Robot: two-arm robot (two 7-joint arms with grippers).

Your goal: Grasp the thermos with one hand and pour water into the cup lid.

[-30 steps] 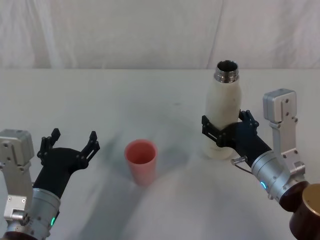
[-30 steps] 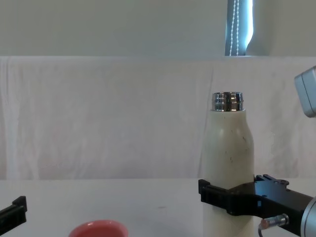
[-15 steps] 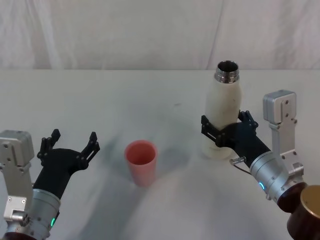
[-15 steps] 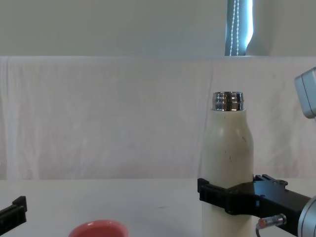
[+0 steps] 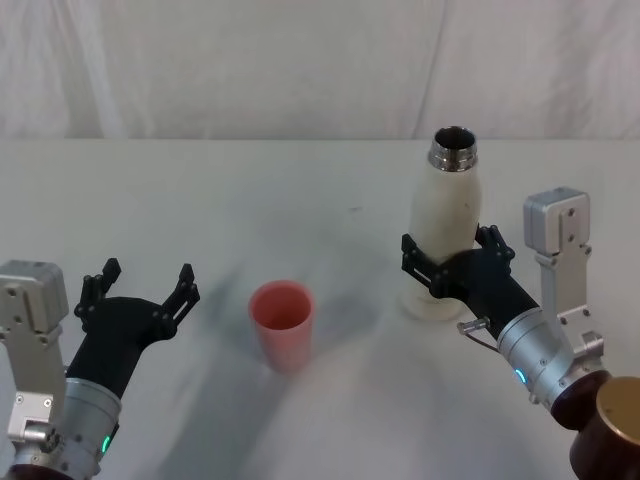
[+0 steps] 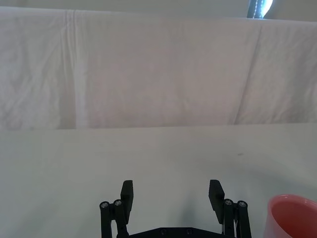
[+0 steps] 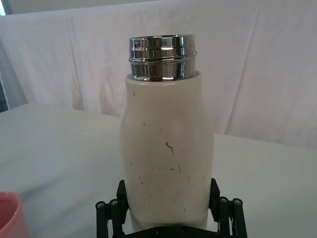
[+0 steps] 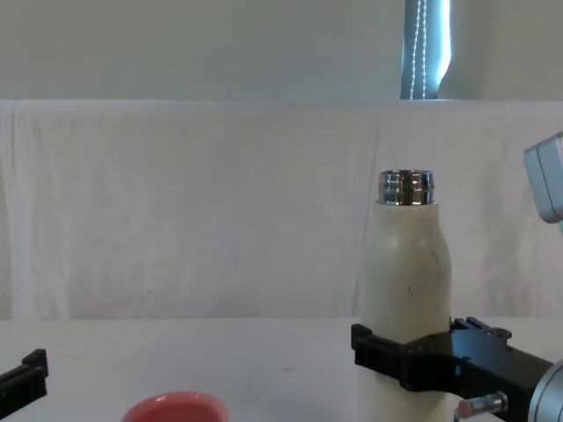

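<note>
The thermos (image 5: 446, 215) stands upright at the right of the white table, its open steel neck (image 7: 162, 57) on top. My right gripper (image 5: 448, 260) is shut on the thermos's lower body, one black finger (image 7: 121, 194) pressed against each side. In the chest view the thermos (image 8: 403, 281) rises from the right gripper (image 8: 413, 359). The coral-pink cup lid (image 5: 282, 322) stands upright to the thermos's left, apart from it, and also appears as the cup lid (image 6: 293, 215) (image 7: 7, 214) (image 8: 174, 409). Left of the cup lid, my left gripper (image 5: 140, 282) (image 6: 172, 191) hovers open and empty.
A white cloth backdrop (image 5: 300, 60) hangs behind the table's far edge. The right arm's silver camera block (image 5: 557, 240) sits just right of the thermos. A brown round part of the right arm (image 5: 612, 430) fills the lower right corner.
The thermos and my right gripper have sunk a little and shifted slightly left together. The left gripper and the cup lid have not moved.
</note>
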